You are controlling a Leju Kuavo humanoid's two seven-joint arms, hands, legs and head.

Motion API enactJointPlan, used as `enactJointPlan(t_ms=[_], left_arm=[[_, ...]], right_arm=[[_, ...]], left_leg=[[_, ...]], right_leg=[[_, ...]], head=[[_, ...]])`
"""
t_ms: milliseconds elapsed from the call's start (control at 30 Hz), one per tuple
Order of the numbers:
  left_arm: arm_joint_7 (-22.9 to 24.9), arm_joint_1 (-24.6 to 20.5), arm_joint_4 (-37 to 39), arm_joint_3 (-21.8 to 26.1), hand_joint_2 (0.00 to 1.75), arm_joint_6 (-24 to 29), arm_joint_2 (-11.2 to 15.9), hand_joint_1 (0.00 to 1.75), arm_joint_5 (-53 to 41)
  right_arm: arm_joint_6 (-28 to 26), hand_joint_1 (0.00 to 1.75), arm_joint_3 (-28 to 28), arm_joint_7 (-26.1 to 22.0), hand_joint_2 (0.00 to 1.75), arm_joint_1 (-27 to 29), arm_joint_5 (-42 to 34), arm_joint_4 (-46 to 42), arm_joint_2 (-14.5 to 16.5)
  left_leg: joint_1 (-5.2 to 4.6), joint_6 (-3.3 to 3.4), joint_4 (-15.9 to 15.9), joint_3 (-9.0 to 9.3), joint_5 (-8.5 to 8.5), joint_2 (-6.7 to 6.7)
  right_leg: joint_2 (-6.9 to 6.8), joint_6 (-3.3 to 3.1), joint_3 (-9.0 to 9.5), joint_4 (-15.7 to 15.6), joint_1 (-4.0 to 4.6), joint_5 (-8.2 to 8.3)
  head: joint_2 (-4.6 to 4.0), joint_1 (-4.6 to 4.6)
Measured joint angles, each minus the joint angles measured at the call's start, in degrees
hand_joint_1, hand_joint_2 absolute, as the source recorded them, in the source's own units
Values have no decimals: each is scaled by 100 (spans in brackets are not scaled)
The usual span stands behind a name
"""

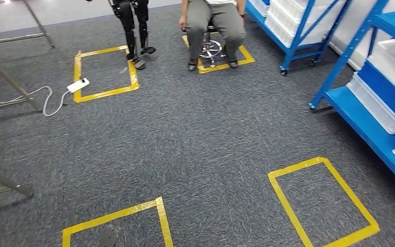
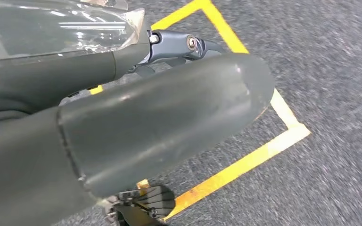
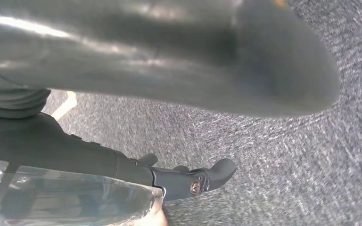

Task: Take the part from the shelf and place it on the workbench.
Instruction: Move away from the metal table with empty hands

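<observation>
Blue shelves point(image 1: 362, 131) run along the right of the head view and carry white bins point(image 1: 385, 105). I cannot pick out any part on them. In the left wrist view my left hand point(image 2: 169, 89) hangs over the carpet, with its thick grey thumb point(image 2: 160, 127) and dark fingers point(image 2: 179, 47) stretched out and nothing between them. My right hand point(image 3: 202, 117) hangs the same way over the carpet, fingers point(image 3: 193, 179) straight and apart from the thumb point(image 3: 193, 56). A clear glossy surface point(image 2: 52, 28) lies beside each hand's fingers; I cannot tell what it is.
Grey carpet bears yellow tape squares point(image 1: 321, 203), point(image 1: 115, 218), point(image 1: 105, 72). Metal table legs point(image 1: 10, 82) stand at the left, beside a white power strip point(image 1: 78, 85) and its cable. A person point(image 1: 216, 25) sits on a stool ahead, next to another robot's legs point(image 1: 133, 31).
</observation>
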Motion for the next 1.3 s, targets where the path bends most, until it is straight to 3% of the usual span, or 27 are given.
enactJointPlan(t_ms=[67, 100, 167, 233, 300, 367, 400, 467, 533, 600, 667, 733, 800, 867, 900, 933, 967, 1033, 1100, 1167, 1200, 1233, 1300], left_arm=[[2, -3, 0, -1, 0, -2, 13, 0, -8], [5, -6, 0, -1, 0, -4, 16, 0, -13], [11, -16, -1, -1, 0, -5, 11, 0, -23], [13, -26, -2, -1, 0, -2, 5, 0, -31], [20, -22, -1, -1, 0, -2, 2, 0, -34], [29, -16, 0, 0, 0, -2, 4, 0, -34], [32, -16, 0, 1, 0, -2, 4, 0, -34], [35, -18, 0, 0, 0, -4, 1, 0, -34], [40, -21, -1, -1, 0, -6, 0, 0, -34], [45, -28, -2, -1, 0, -7, 2, 0, -34], [49, -45, -4, -1, 0, -7, -7, 0, -34], [50, -62, -7, -1, 0, -6, -14, 0, -35], [50, -51, -8, -2, 0, -6, -14, 0, -35], [54, -25, -5, -2, 0, -7, -15, 0, -35], [56, -17, -4, -2, 0, -7, -14, 0, -35], [57, -15, -3, -1, 0, -7, -14, 0, -36], [58, -14, -3, -1, 0, -7, -13, 0, -38], [61, -17, -3, -2, 0, -8, -11, 0, -54], [70, -13, -2, -3, 0, -12, -9, 0, -75], [81, -10, -3, -7, 0, -15, -12, 0, -85], [83, -18, -3, -8, 0, -15, -15, 0, -87], [83, -29, -5, -9, 0, -15, -17, 0, -90], [83, -36, -7, -10, 0, -15, -17, 0, -93]], right_arm=[[1, 0, 0, 0, 0, -11, -3, 0, 7], [2, 0, 0, 1, 0, -13, -5, 0, 10], [3, 0, 0, 1, 0, 0, -11, 0, 11], [3, 0, 0, 1, 0, 6, -15, 0, 15], [4, 0, 0, -1, 0, -11, -14, 0, 20], [6, 0, 0, -2, 0, -16, -13, 0, 22], [7, 0, 0, -2, 0, -7, -13, 0, 21], [8, 0, 0, -2, 0, 8, -15, 0, 12], [8, 0, 0, -2, 0, -2, -19, 1, 10], [8, 0, 0, -2, 0, -13, -26, 2, 14], [8, 0, 0, -3, 0, -2, -31, 2, 6], [8, 0, 0, -2, 0, 5, -34, 2, 0], [9, 0, 0, -1, 0, -6, -43, 2, -2], [17, 0, 0, -1, 0, -12, -50, 2, -3], [23, 0, 0, -1, 0, -8, -52, 2, -3], [29, 0, 0, -1, 0, -3, -56, 2, -3], [35, 0, 0, -1, 0, 1, -61, 2, -3], [43, 0, 0, -1, 0, -3, -83, 2, -2], [48, 0, 0, -1, 0, -16, -110, 2, -2], [48, 0, 0, -1, 0, -8, -138, 2, -2], [48, 0, 0, -1, 0, 5, -148, 2, -3], [48, 0, -1, -1, 0, 13, -156, 2, -3], [48, 0, -2, -1, 0, 5, -161, 2, 2]], left_leg=[[-17, 31, -474, 202, 166, -224], [-33, 38, -527, 218, 158, -254], [-50, 77, -593, 234, 206, -120], [-43, 139, -699, 276, 273, 43], [-53, 173, -748, 290, 302, 235], [-63, 175, -746, 278, 300, 425], [-62, 169, -743, 274, 296, 509], [-54, 140, -735, 280, 277, 652], [-69, 76, -713, 293, 236, 773], [-91, 7, -693, 324, 196, 871], [-68, -62, -694, 365, 170, 951], [-20, -124, -510, 321, 3, 765], [5, -147, 145, 46, -394, 425], [8, -147, 884, -317, -696, 291], [8, -144, 1015, -400, -683, 276], [11, -137, 921, -375, -552, 264], [19, -130, 620, -247, -337, 233], [61, -133, -146, 95, 28, -55], [76, -125, -507, 235, 130, -286], [35, -71, -528, 222, 151, -200], [22, -28, -551, 225, 179, -121], [14, 22, -578, 228, 206, -38], [-3, 100, -617, 229, 241, 160]], right_leg=[[127, 35, -35, 6, -3, 21], [186, 66, -62, 2, -14, 40], [243, 127, -115, -6, -28, 72], [-27, 140, -260, 218, -5, -47], [-354, 128, -592, 876, -15, -358], [-429, 171, -901, 1520, -56, -582], [-447, 222, -917, 1582, -80, -580], [-551, 354, -592, 1030, -128, -354], [-801, 405, -145, 239, -131, -111], [-894, 337, 11, -51, -96, -29], [-766, 233, 8, -66, -98, -7], [-646, 126, 28, -95, -130, 15], [-520, 45, 35, -108, -140, 34], [-375, 7, 23, -105, -117, 45], [-295, 4, 21, -102, -108, 48], [-214, 1, 22, -97, -104, 52], [-131, 4, 25, -88, -105, 54], [19, 22, 2, -48, -92, 57], [151, 85, -71, -16, -79, 84], [288, 181, -149, -33, -79, 138], [276, 213, -187, -14, -85, 141], [162, 225, -256, 89, -72, 88], [-207, 196, -541, 663, -55, -196]], head=[[0, -3], [0, -7], [0, -14], [0, 4], [0, 30], [0, 41], [0, 42], [0, 43], [0, 46], [0, 39], [0, 33], [0, 16], [0, -12], [0, -19], [0, -17], [0, -19], [0, -17], [0, -20], [0, -14], [0, -9], [0, -10], [0, 5], [0, 48]])
